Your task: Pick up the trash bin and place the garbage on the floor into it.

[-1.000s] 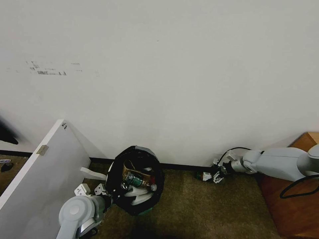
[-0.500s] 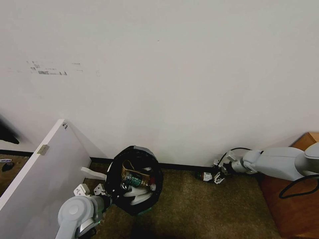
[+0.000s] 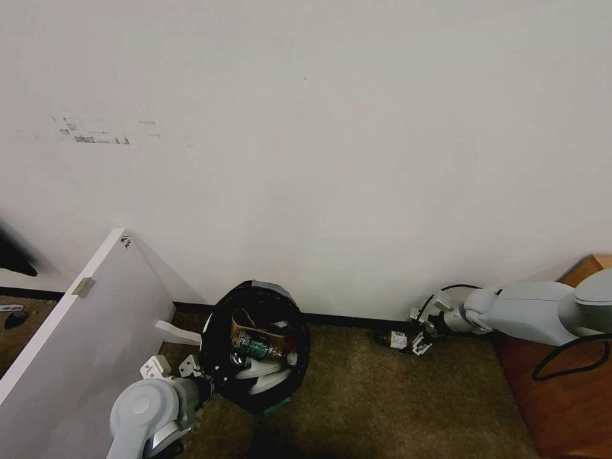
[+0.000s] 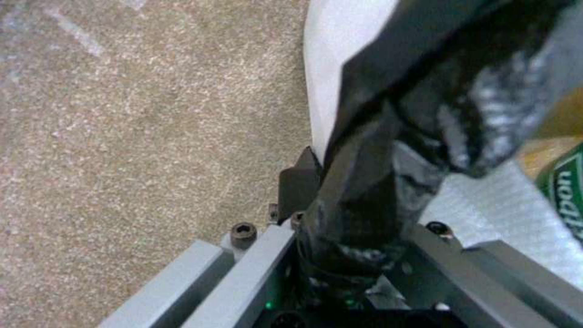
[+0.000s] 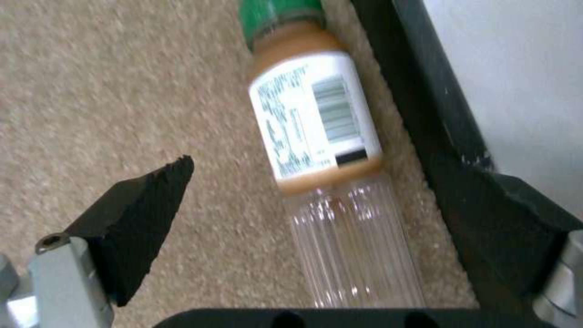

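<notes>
Since the earlier head view, our right gripper (image 3: 417,338) has drawn slightly back from the bottle (image 3: 390,338) by the wall base, and the trash bin (image 3: 258,347) has shifted a little toward the left; the change is small.

Our right gripper sits low over the floor (image 3: 382,401), fingers (image 5: 136,205) spread wide and gripping nothing; in the right wrist view the bottle (image 5: 322,150) lies between them, nearer the finger on the baseboard (image 5: 437,127) side. Its long axis runs straight away from the palm, parallel to the baseboard, green cap farthest and clear base nearest; we judge that a straight advance along that axis, then a closure across the body, is what the pick requires. The right arm is the nearer arm by far.

Our left gripper (image 4: 340,228) is pinching the bag-covered rim of the trash bin (image 4: 425,91), holding it beside the white panel (image 3: 83,331).

Count: one bottle on the floor; one bin; inside it, one green-labelled bottle (image 3: 255,347), one brown paper bag (image 3: 245,325) and white slippers (image 3: 264,376), number unclear.
</notes>
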